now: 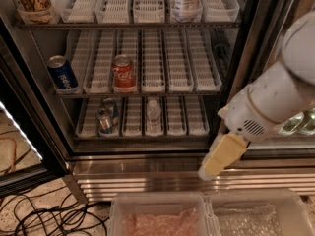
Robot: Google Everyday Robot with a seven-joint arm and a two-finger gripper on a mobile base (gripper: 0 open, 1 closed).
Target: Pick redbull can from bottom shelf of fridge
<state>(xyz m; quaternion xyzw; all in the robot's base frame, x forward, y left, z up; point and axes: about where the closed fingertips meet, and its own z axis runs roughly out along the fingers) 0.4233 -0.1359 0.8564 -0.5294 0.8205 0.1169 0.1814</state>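
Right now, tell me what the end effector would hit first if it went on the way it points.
The end effector, low on the right of the fridge, points down and leftward. Its line likely meets the ribbed steel base first, below and to the right of the redbull can on the bottom shelf; depth is unclear.

Pepsi can (62, 73) at ten o'clock, Coca-Cola can (123, 73) right of it; cables (45, 213) at seven, clear bins (158, 196) at six; gripper (212, 166) at five.

Speckled floor (30, 194), tangled black cables (51, 216); two clear bins (157, 197) below; possibly light strip (22, 132) left.
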